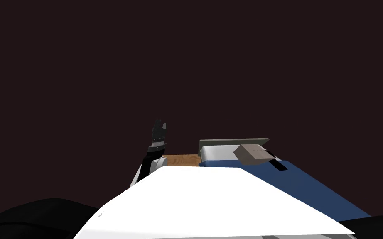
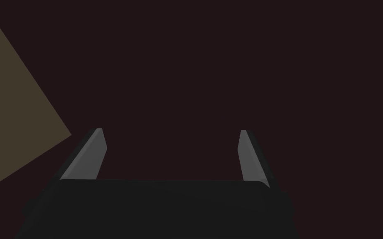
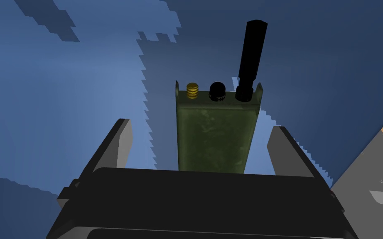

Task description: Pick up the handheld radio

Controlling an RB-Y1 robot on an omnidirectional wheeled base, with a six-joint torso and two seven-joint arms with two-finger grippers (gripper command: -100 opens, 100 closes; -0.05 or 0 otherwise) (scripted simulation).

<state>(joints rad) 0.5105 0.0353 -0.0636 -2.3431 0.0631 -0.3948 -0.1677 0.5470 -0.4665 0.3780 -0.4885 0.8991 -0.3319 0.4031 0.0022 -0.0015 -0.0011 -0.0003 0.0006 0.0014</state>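
Olive-green handheld radio [image 3: 213, 137] on a blue cover [image 3: 82, 83].
It lies flat; a black antenna [image 3: 251, 58], a black knob [image 3: 217, 90] and a brass knob [image 3: 192, 90] stand at its far end.

One radio [image 3: 213, 132], one bed [image 1: 311, 186], one pillow [image 1: 217, 152].

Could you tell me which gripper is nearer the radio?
Right. The right gripper straddles the radio with open fingers; the left gripper is raised beside the bed, well away.

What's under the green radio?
The radio lies on a blue bed cover, between the open fingers of the right gripper. The cover directly beneath it is hidden by the radio itself.
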